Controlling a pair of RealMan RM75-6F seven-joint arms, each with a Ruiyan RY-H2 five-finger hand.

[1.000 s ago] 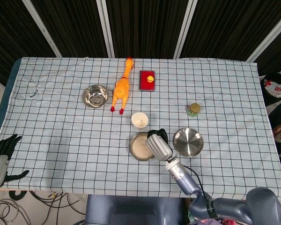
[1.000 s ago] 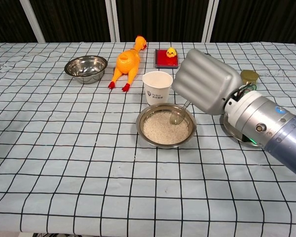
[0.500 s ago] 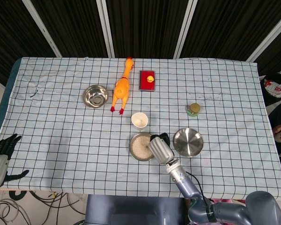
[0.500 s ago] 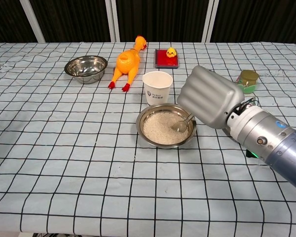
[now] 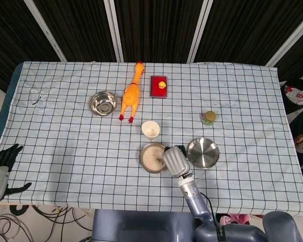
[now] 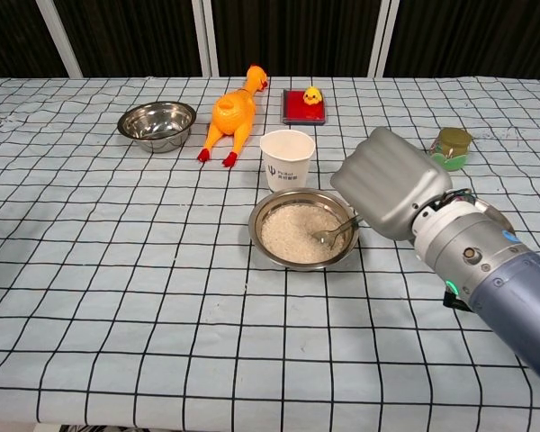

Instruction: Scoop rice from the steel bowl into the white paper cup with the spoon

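Right hand (image 6: pixel 391 183), seen from the back of its shell, closed on the handle of the spoon (image 6: pixel 335 232); the fingers themselves are hidden in the chest view, so the firmness of the grip cannot be judged; the spoon is angled down and to the left from the hand, its tip lying in the rice at the right side of the steel bowl (image 6: pixel 303 229). In the head view the same hand (image 5: pixel 174 160) is seen at the bowl's (image 5: pixel 152 157) right rim, partly over it.

Risks, as judged: the bowl may be pushed or tipped if the rim is pressed by the hand or the spoon while the scoop is drawn; grains may be spilled on the checked cloth (image 6: pixel 162 297) if the spoon is lifted tilted, the handle being held obliquely; the white paper cup (image 6: pixel 287 158), light and upright, may be knocked over if it is struck by the shell during transfer.

The cup stands just behind the bowl, near but apart from it, to the left of the hand.

Left hand (image 5: pixel 2 164) rests at the table's near left edge, well apart, fingers spread, holding nothing.
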